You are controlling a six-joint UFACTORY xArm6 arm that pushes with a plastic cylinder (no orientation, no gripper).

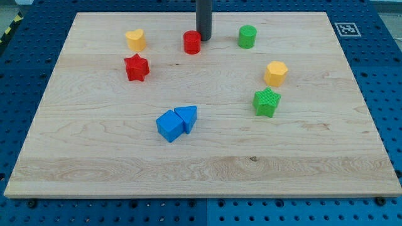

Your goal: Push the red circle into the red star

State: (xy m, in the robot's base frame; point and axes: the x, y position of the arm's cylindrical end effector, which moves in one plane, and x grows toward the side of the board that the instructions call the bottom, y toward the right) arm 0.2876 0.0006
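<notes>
The red circle (192,42) sits near the view's top centre of the wooden board (201,169). The red star (136,67) lies to its lower left, well apart from it. My tip (203,39) is the lower end of the dark rod that comes down from the view's top. It stands right beside the red circle's right edge, touching it or nearly so.
A yellow heart (135,39) lies just above the red star. A green circle (247,36) is to the right of my tip. A yellow hexagon (275,73) and a green star (267,102) are at the right. A blue cube (169,125) and a blue triangle (187,117) touch at the centre.
</notes>
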